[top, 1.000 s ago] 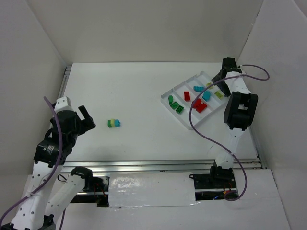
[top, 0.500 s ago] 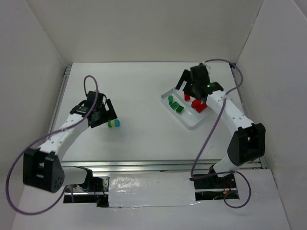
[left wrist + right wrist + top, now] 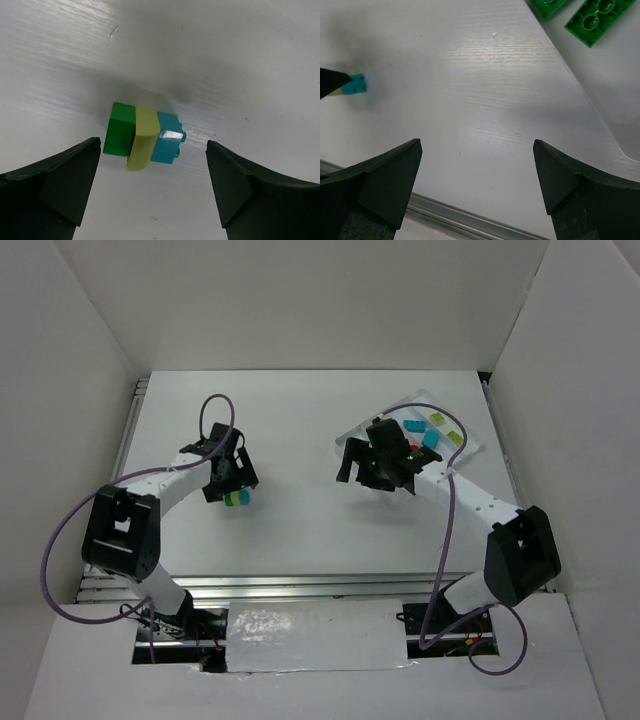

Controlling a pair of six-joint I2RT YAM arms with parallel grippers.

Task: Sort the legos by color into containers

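My left claw [image 3: 152, 147] hangs spread wide over the only legos [image 3: 145, 137] I see outside the tray [image 3: 612, 75]: a green, lime and cyan clump on the table [image 3: 225, 60], touching neither finger. My right claw [image 3: 477, 144] is open and empty, beside the tray. Green bricks [image 3: 592, 17] and cyan bricks [image 3: 431, 439] lie inside. I judge we're nearly done; the clump is left to split by color.

Bright, even overhead light, soft shadows, glare streaks on table [image 3: 60, 40], fingers [image 3: 55, 185] sharp.
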